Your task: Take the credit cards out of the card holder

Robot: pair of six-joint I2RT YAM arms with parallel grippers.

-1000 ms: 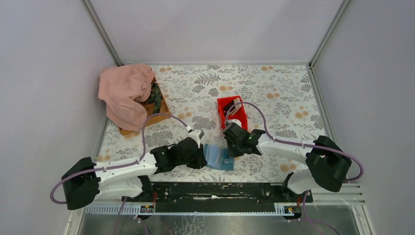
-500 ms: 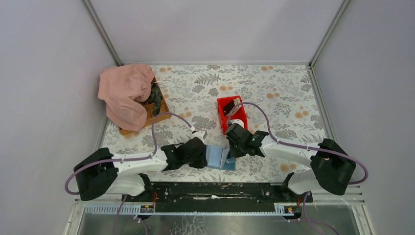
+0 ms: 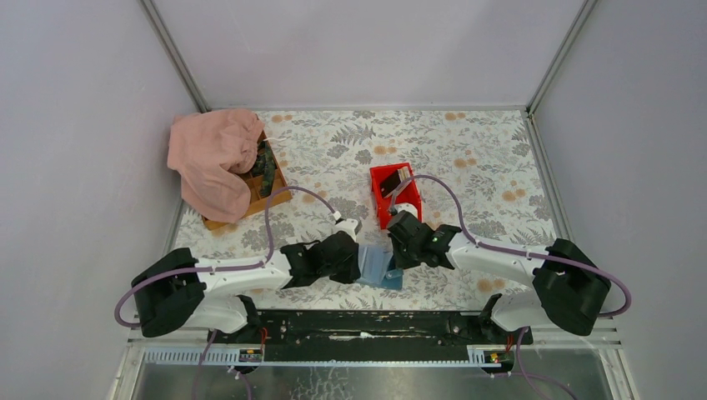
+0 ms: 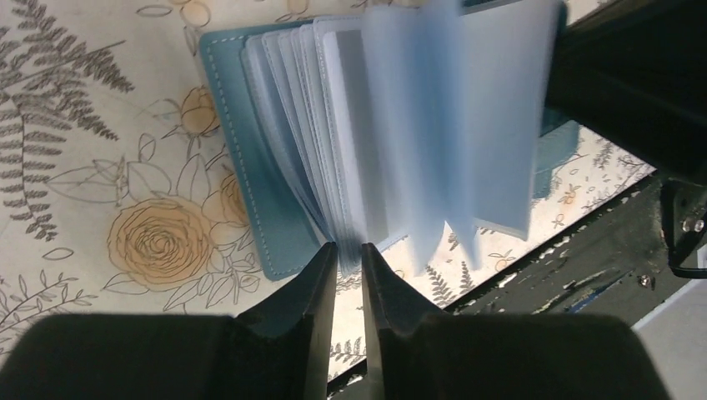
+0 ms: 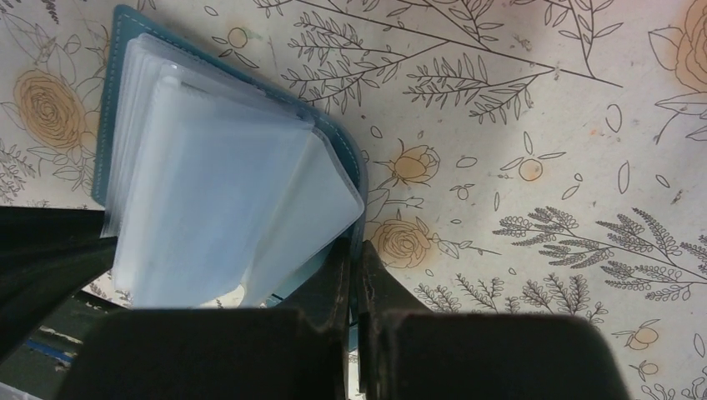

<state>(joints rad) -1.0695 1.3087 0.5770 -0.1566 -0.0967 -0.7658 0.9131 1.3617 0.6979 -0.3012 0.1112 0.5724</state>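
L arm moved in; L gripper (image 4: 348, 265) pinches wallet (image 4: 250, 167) sleeves, R gripper (image 5: 353, 265) clamps its cover edge.

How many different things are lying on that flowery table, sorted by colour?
Blue: 1, flat blue folding card holder
Red: 1, small red plastic bin
Pink: 1, crumpled pink cloth
Brown: 1, brown wooden tray
Total: 4

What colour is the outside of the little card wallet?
The card wallet is blue-teal, with pale stitching along its edge. The left wrist view shows it best.
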